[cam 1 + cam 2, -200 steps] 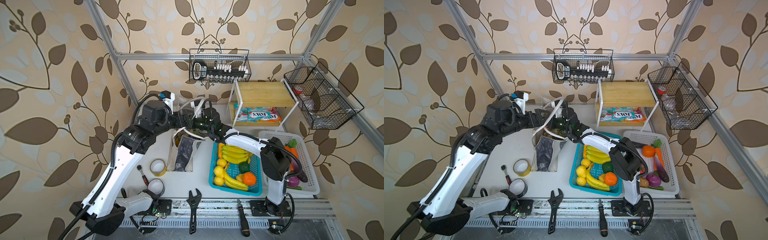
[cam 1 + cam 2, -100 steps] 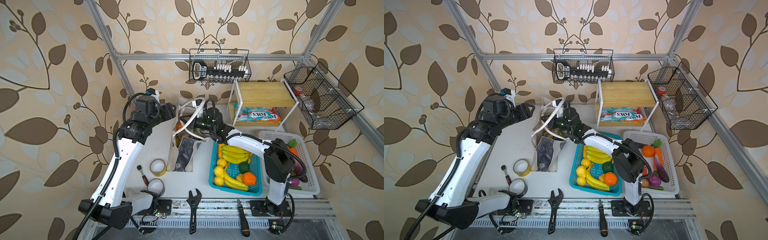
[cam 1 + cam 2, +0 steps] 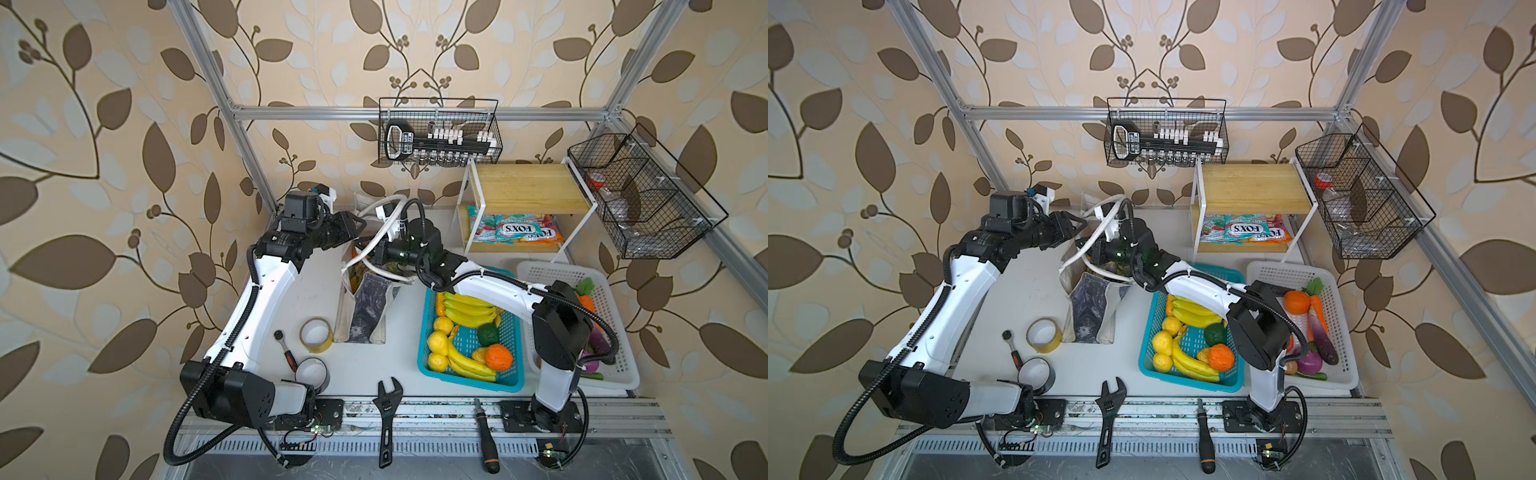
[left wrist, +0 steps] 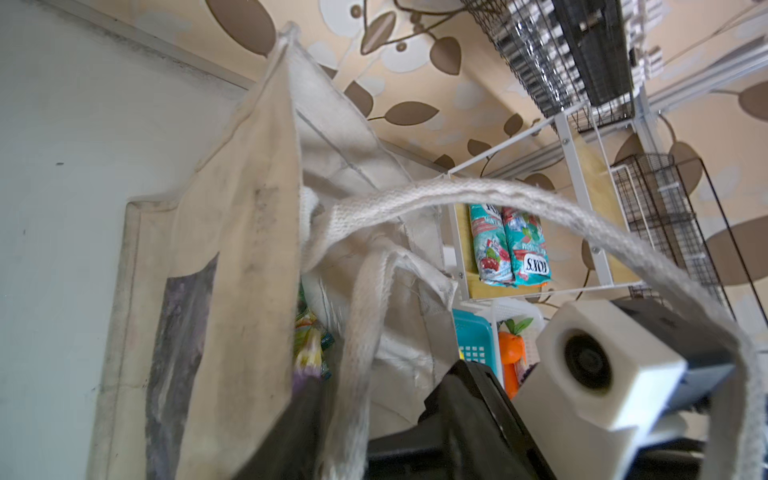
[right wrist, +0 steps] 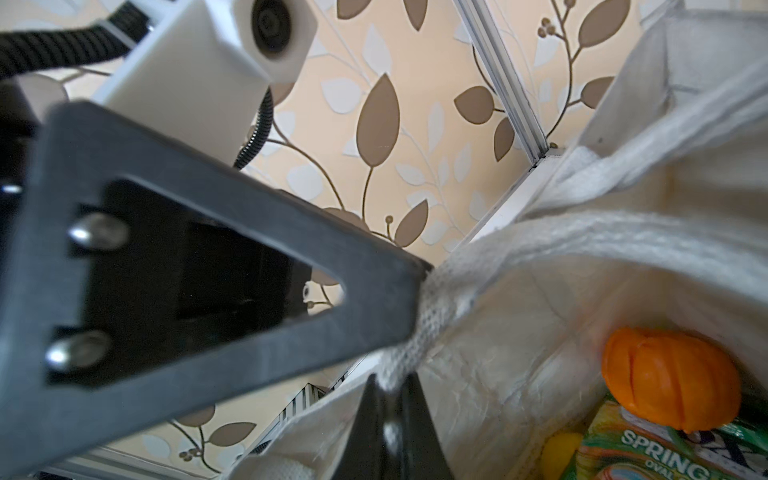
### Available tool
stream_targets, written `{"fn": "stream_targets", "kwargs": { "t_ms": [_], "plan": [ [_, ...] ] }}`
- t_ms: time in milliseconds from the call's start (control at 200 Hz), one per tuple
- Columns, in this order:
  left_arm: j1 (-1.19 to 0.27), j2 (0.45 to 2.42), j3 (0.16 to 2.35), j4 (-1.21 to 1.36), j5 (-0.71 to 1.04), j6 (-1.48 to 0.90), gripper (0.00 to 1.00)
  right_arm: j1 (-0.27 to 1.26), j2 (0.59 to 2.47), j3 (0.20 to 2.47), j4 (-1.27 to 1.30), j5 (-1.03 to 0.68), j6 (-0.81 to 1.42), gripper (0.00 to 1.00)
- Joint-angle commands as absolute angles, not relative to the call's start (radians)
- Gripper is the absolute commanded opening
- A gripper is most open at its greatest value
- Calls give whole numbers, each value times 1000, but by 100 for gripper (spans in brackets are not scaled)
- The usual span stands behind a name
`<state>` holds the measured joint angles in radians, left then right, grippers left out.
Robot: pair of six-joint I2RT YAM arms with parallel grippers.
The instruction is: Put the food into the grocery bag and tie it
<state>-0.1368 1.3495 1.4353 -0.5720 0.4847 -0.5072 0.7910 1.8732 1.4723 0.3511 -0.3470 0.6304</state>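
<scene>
The big off-white fabric grocery bag [image 3: 365, 307] with dark printed panels stands where it stood a second ago, just beside the blue plastic basket [image 3: 422, 332] on the side toward the left arm. What has changed is the left arm. Half a second ago it had swung back from the bag, farther from the basket. Now the left gripper [image 3: 356, 226] is back over the bag's mouth, off the basket's rear corner.

Its jaws, spread wide a second ago, have narrowed partway. In the left wrist view they straddle one white webbing handle strap [image 4: 357, 332] without visibly pinching it.

The right gripper [image 5: 405, 345] has not changed and stays clamped on the other white handle loop [image 5: 582, 245], above the same mouth.

An orange toy pumpkin and a glossy green snack packet [image 5: 665, 453] lie inside the bag, so loading looks finished. The left arm's return reads as the start of tying: once it has its strap, each arm will hold a handle to cross.
</scene>
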Motion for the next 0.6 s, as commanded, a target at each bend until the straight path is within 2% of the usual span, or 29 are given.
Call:
{"fn": "stream_targets", "kwargs": {
  "t_ms": [0,90,185,270,330,505,595],
  "plan": [
    [-136,1348,1432,-521,557,-517,42,791,1861,1506,335,-340,609,0],
    [-135,1363,1452,-575,529,-491,48,791,1863,1499,354,-347,618,0],
    [-147,1388,1452,-557,579,-500,38,795,1869,1501,368,-352,626,0],
    [-166,1399,1463,-576,567,-480,36,795,1872,1507,376,-367,633,0],
    [-170,1407,1476,-596,566,-464,30,795,1873,1511,368,-367,628,0],
    [-170,1388,1470,-580,532,-476,0,792,1872,1507,360,-368,624,0],
    [-170,1382,1466,-568,529,-480,0,792,1868,1493,374,-367,629,0]
  ]
}}
